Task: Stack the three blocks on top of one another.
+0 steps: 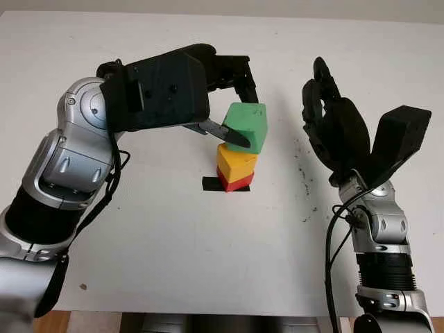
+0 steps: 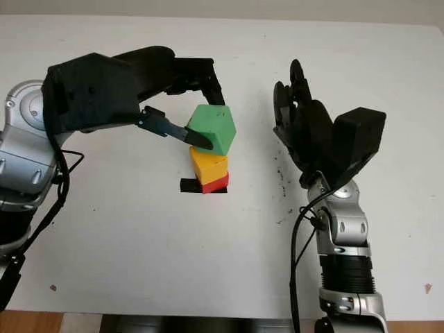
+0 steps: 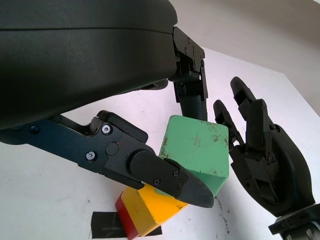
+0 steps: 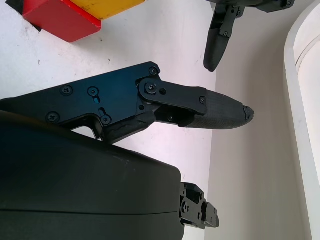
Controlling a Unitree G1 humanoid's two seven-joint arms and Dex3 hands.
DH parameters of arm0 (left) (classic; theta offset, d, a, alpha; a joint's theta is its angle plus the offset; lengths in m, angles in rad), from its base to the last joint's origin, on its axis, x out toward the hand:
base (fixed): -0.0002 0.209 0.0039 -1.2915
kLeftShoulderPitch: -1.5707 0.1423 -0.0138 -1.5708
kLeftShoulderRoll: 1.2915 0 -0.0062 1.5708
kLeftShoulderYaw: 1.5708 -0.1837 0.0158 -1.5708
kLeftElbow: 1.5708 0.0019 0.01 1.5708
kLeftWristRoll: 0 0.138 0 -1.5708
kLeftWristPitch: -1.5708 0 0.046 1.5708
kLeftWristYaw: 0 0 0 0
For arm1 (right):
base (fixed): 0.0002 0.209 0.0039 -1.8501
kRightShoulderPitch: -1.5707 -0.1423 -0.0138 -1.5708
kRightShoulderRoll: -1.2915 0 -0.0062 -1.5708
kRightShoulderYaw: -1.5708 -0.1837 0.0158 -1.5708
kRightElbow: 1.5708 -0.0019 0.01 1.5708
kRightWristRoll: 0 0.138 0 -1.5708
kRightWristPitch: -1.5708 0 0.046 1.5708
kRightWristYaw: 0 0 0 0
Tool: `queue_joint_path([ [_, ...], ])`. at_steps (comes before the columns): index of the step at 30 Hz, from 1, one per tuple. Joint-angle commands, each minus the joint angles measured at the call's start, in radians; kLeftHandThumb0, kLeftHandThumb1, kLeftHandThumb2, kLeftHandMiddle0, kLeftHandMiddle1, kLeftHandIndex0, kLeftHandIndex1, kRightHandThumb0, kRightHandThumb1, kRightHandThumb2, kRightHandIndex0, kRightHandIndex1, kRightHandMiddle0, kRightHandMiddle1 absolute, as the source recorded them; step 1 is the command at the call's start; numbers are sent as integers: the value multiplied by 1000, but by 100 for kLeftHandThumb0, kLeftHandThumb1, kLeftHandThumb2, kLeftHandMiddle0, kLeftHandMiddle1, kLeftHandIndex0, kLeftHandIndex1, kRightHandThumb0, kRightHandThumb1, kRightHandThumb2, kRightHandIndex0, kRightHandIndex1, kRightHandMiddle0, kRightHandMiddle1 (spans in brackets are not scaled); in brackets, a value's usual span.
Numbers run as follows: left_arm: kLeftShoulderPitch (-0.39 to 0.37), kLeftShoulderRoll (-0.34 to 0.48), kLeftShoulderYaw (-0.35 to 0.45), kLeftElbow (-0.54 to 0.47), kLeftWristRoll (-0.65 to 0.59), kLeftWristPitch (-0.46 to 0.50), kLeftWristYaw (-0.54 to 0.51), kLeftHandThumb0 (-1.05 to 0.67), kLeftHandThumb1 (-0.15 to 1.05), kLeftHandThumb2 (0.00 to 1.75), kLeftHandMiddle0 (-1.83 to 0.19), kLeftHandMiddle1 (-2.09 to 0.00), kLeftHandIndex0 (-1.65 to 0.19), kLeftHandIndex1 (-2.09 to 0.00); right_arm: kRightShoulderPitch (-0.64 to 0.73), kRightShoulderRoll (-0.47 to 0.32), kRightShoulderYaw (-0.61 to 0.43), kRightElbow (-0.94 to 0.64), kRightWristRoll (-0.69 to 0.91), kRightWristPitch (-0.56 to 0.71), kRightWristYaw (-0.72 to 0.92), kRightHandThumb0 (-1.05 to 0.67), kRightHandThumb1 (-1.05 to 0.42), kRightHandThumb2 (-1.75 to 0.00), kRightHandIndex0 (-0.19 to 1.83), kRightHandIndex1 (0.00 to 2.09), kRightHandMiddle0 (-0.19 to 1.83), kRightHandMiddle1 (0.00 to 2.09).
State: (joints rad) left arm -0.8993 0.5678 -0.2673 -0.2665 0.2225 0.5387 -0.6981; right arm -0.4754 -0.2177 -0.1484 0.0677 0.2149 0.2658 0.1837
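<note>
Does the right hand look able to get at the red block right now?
Probably not cleanly: the red block sits under the yellow block, with the left hand holding the green block above. The right hand is open beside them.

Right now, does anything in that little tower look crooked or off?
Yes. The green block, held in the left hand, sits tilted over the yellow block, which itself lies squarely on the red block. The right hand is open beside them.

A white table (image 1: 173,263) carries everything. A patch of black tape (image 1: 211,184) is stuck flat on it near its middle. The red block (image 1: 232,182) sits directly on the table, on the right end of the tape. Small dark specks (image 1: 303,182) mark the surface right of the tape.
</note>
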Motion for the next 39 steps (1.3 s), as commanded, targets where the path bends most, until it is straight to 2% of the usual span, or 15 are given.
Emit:
queue_joint_path([
  [1, 10, 0, -7, -15, 8, -12, -1, -38, 105, 21, -20, -5, -37, -178, 15, 1, -6, -14, 3, -10, 3, -72, -105, -60, -19, 0, -19, 0],
  [8, 13, 6, -7, 10, 34, -59, 1, -39, 105, 20, -20, -5, -36, -174, 15, -1, -5, -7, -2, -12, 7, -72, -105, -61, -19, 0, -19, 0],
  [12, -3, 45, -15, 37, 59, -125, -39, -42, 105, 22, -16, -4, -32, -171, 17, 1, -4, -10, -5, -12, 3, -72, -105, -60, -19, 0, -19, 0],
  [18, -26, 84, 3, 132, 59, -312, -80, -48, 105, 21, -13, -4, -29, -162, 19, 2, -5, -14, -2, -5, 3, -71, -105, -60, -19, 0, -19, 0],
  [25, -42, 90, 13, 169, 70, -383, -105, -51, 105, 19, -12, -5, -29, -149, 20, 2, -5, -7, -6, -16, 7, -70, -105, -60, -19, 0, -19, 0],
  [30, -46, 86, 18, 183, 68, -394, -121, -52, 105, 20, -12, -5, -31, -143, 24, -3, -2, -12, -11, -15, 15, -70, -105, -60, -19, 0, -19, 0],
  [39, -51, 61, 21, 186, 35, -365, -147, -53, 105, 23, -10, -5, -27, -153, 27, 3, -4, -19, -10, -9, 7, -70, -105, -59, -19, 0, -19, 0],
])
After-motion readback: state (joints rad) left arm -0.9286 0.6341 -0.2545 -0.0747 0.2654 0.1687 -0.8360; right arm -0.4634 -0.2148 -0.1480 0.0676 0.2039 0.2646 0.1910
